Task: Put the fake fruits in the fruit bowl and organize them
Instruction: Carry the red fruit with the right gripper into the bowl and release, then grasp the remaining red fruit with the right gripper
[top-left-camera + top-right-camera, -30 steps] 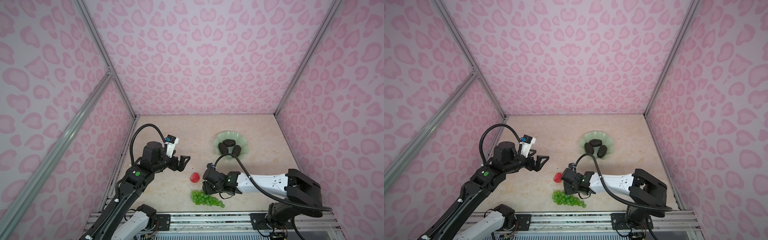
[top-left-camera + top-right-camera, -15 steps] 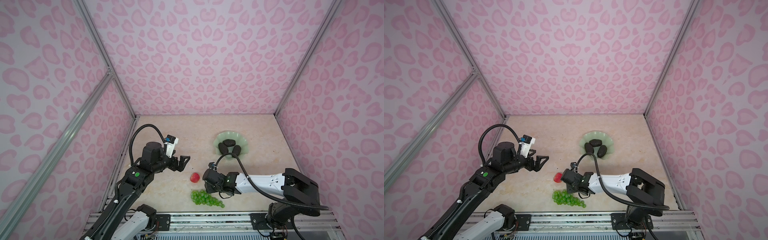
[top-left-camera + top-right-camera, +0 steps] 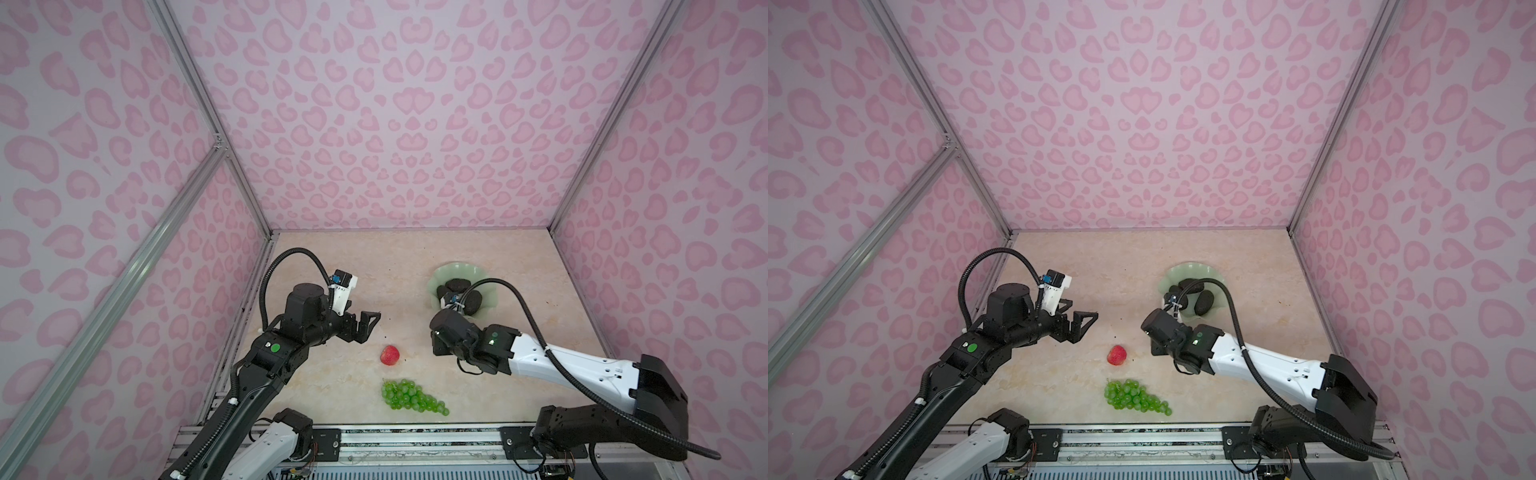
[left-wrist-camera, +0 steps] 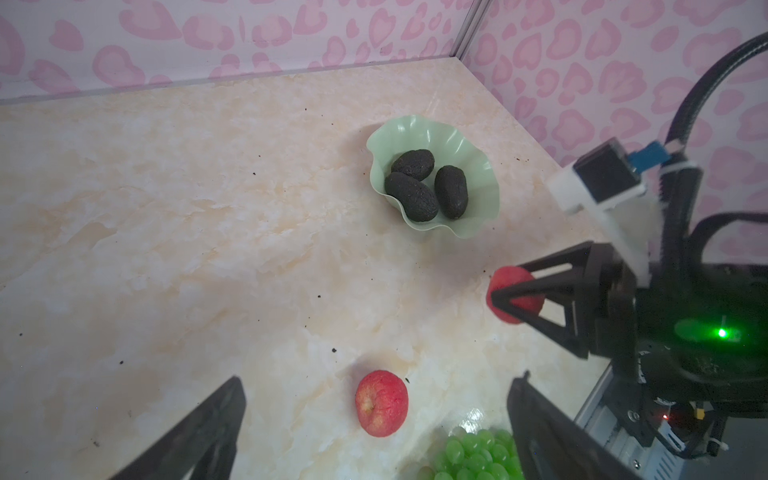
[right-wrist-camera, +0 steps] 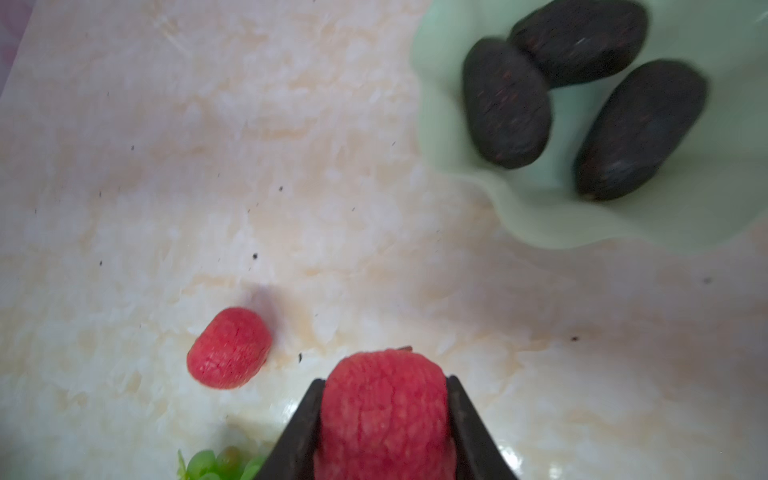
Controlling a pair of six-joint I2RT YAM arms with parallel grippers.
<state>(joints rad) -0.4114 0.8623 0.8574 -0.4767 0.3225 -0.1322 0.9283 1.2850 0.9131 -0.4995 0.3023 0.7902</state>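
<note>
Overhead, shows two arms over a marbled surface (image 3: 332,270). Grips a red apple (image 5: 382,419) tight between the jaws of the right hand (image 5: 384,386), near a pale green bowl (image 4: 478,166). Spreads the left hand (image 3: 371,322) wide, holding nothing. Places three black avocados (image 4: 411,195) inside the bowl, a second apple (image 3: 390,355) and green grapes (image 3: 411,397) on the surface between the arms.

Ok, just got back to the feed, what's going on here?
The right gripper is shut on one red apple, a little short of the fruit bowl. Three black avocados already lie in it. The left gripper hangs open. The other apple and the green grapes lie on the table.
</note>
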